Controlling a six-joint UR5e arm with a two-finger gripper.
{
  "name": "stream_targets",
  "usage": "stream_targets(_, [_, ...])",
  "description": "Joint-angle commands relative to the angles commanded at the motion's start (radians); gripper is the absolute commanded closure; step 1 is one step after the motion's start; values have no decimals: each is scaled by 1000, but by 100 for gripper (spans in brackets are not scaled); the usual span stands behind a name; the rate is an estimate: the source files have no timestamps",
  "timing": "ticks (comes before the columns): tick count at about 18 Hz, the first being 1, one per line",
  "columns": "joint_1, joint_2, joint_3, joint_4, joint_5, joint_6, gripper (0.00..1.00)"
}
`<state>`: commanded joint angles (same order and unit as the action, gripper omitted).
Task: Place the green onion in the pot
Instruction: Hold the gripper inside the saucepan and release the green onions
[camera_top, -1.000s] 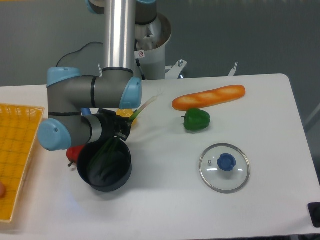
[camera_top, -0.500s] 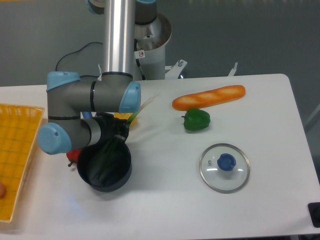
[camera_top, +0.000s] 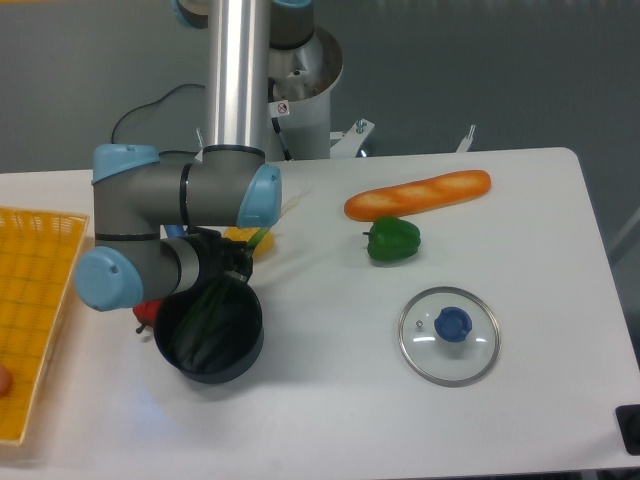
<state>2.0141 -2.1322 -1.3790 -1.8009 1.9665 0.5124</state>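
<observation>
The black pot (camera_top: 243, 352) stands at the left front of the table, its handle mostly hidden behind my arm. My gripper (camera_top: 236, 267) hangs over the pot's far rim, largely hidden by the wrist. It looks shut on the green onion (camera_top: 261, 238). The onion slants across the rim. Its dark green leaves (camera_top: 205, 312) hang down inside the pot. Its pale end (camera_top: 291, 207) sticks up to the right, outside the pot.
An orange baguette (camera_top: 418, 193) and a green bell pepper (camera_top: 392, 240) lie to the right. A glass lid with a blue knob (camera_top: 449, 335) lies at front right. A yellow basket (camera_top: 30, 300) is at the left edge. A red item (camera_top: 148, 311) and a yellow item (camera_top: 240, 236) sit by the pot.
My arm has shifted slightly left and down. The green onion has slid further into the pot, and less of its pale end shows outside.
</observation>
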Motion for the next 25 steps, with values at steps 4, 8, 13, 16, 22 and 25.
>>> stream_targets(4, [0,-9,-2,-5,5,-6,100])
stream_targets(8, [0,-21,0,-3,8,-34,100])
stream_targets(13, [0,-26,15,-2,0,-40,100])
stream_targets(16, [0,-25,18,-9,-5,-40,100])
stream_targets(22, [0,-22,21,-48,0,-87,100])
stream_targets(25, [2,-18,23,-49,-3,-81,100])
